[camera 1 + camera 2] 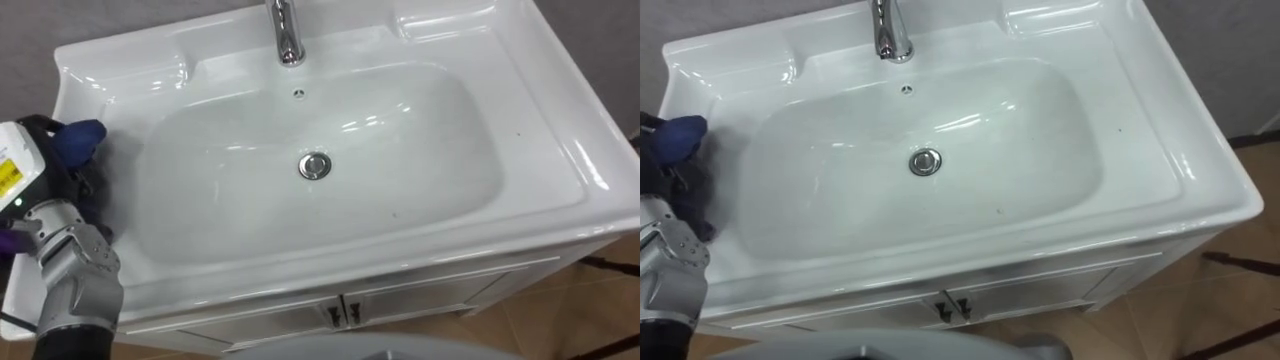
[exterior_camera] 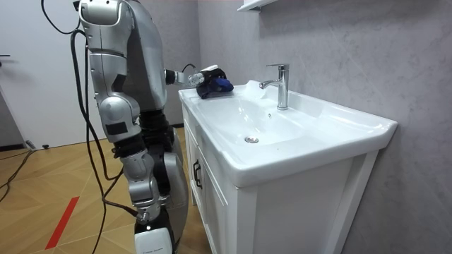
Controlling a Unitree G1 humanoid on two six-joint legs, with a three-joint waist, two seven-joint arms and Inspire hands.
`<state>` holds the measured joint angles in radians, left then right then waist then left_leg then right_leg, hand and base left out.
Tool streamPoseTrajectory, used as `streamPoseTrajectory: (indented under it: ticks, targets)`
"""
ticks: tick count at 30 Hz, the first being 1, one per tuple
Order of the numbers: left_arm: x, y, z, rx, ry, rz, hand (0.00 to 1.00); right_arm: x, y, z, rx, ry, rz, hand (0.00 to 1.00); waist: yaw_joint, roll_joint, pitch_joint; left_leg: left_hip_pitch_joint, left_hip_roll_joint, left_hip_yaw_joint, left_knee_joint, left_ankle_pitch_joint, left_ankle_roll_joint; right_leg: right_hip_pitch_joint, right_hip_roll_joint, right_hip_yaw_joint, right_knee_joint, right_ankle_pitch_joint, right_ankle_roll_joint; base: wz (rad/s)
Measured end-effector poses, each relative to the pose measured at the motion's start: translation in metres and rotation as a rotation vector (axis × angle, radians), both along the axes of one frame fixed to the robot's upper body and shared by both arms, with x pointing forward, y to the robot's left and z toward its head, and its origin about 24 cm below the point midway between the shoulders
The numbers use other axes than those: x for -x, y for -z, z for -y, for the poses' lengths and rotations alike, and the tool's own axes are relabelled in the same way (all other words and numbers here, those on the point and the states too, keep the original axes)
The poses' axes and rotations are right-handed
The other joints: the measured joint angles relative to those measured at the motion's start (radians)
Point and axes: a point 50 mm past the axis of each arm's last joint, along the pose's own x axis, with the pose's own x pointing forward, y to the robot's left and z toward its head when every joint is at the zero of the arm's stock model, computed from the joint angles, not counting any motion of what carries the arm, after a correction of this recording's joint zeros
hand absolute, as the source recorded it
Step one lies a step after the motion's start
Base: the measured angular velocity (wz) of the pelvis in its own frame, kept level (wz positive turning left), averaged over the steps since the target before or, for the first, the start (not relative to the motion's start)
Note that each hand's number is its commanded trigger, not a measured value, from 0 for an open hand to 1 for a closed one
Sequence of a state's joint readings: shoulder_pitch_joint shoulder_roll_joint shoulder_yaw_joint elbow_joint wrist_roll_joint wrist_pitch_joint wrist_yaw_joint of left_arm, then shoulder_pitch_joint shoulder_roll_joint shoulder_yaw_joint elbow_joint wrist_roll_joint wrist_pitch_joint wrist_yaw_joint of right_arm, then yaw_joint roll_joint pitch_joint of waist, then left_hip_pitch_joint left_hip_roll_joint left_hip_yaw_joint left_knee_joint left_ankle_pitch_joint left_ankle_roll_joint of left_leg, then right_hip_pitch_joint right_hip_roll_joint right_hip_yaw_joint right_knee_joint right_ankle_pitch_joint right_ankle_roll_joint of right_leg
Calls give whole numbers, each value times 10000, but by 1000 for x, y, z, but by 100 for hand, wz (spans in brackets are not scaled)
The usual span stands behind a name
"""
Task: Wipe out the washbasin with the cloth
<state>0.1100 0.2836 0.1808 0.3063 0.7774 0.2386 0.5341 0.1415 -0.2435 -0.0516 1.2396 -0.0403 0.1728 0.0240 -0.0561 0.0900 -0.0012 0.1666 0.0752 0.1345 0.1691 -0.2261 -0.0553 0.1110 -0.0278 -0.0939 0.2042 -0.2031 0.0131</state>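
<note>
The white basin (image 1: 540, 110) lies below me, with a chrome faucet (image 1: 287, 35) at the back and a round drain (image 1: 315, 166) in the middle of the bowl. My left hand (image 1: 62, 175) rests on the basin's left rim, its dark fingers curled on a bunched blue cloth (image 1: 82, 140). In the room view the left hand (image 2: 201, 75) and the blue cloth (image 2: 219, 87) sit on the rim's far corner, beside the bowl. I stand upright at the front of the basin cabinet.
Under the basin is a white cabinet with two doors and small dark handles (image 1: 340, 313). A grey wall runs behind the faucet. Wooden floor shows at the lower right (image 1: 560, 320). A shelf edge (image 2: 258, 4) hangs above the basin.
</note>
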Motion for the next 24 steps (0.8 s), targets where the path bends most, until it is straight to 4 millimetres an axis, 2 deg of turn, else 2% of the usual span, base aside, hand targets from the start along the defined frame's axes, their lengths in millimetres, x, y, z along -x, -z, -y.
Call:
streamPoseTrajectory:
  ticks: [2, 3, 4, 5, 7, 15, 24]
  targets:
    - [0, 0, 0, 1, 8, 7, 100, 0, 0, 0, -1, 0, -1, 0, -17, -1, 0, 2, 0, 0, 2, 0, 0, -1, 0, 0, 1, 0, 1, 0]
    - [0, 0, 0, 1, 9, 7, 89, 0, 0, 0, -1, -1, -1, 0, -19, 0, 0, 2, 0, 0, 2, 0, 0, -2, 0, 0, 1, 0, 0, 0]
    - [0, 0, 0, 1, 11, 8, 62, 0, 0, 0, -1, -2, 2, 0, -20, -1, 0, 1, 0, 0, 2, 0, 0, -3, 0, 0, 1, 0, 0, 0]
    - [0, 0, 0, 2, 16, 11, 45, 0, 0, 0, -1, -2, 2, 0, -22, -3, 1, 1, 0, 0, 2, 0, 0, -3, 0, 0, 1, 0, 0, 0]
    - [0, 0, 0, 3, 34, 21, 0, 0, 0, 0, -4, -4, 1, 0, -33, -22, 2, 2, 0, 0, 2, 0, 0, -11, 1, 2, 2, -1, 1, 0]
    - [0, 0, 0, 6, 50, 27, 0, -1, 0, 0, -1, 6, 27, 0, -29, -135, 0, 4, 0, 12, -10, 0, 0, 22, 3, 20, -1, 0, 1, 0]
    - [0, 0, 0, 4, 50, 29, 0, -1, 0, 0, 23, 5, 32, 0, -33, -117, -8, 8, 0, 27, -10, 0, 0, 21, 3, 34, -3, 0, 1, 0]
